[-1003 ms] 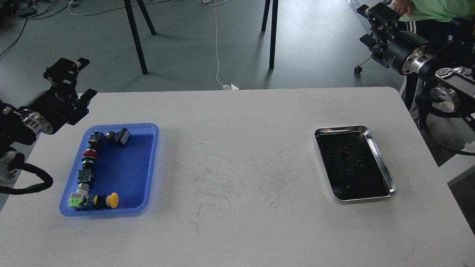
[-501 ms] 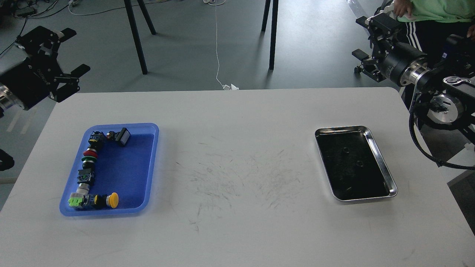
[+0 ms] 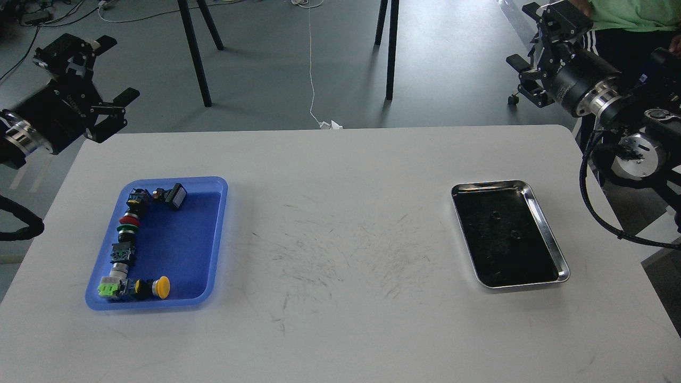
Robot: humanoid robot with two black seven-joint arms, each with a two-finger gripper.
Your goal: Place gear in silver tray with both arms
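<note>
The silver tray [image 3: 490, 184] lies on the right side of the white table [image 3: 340, 330], its dark bottom bare apart from reflections. The gear is a row of small button and switch parts [image 3: 126, 229], one with a yellow cap [image 3: 162, 286], lying in a blue plastic tray [image 3: 181, 244] on the left. My left gripper [image 3: 110, 69] is open and empty, held above the floor beyond the table's far left corner. My right gripper [image 3: 524, 36] is open and empty, beyond the far right corner, well behind the silver tray.
Black stand legs [image 3: 196, 58] [image 3: 391, 48] rise from the floor behind the table. A white cable [image 3: 311, 64] runs down to the far edge. A person in a green shirt [image 3: 622, 13] sits at the top right, close to my right arm.
My left gripper has risen from beside the table's left corner, with only a slight level shift. My right gripper has shifted only a little. Trays and parts have not moved.
</note>
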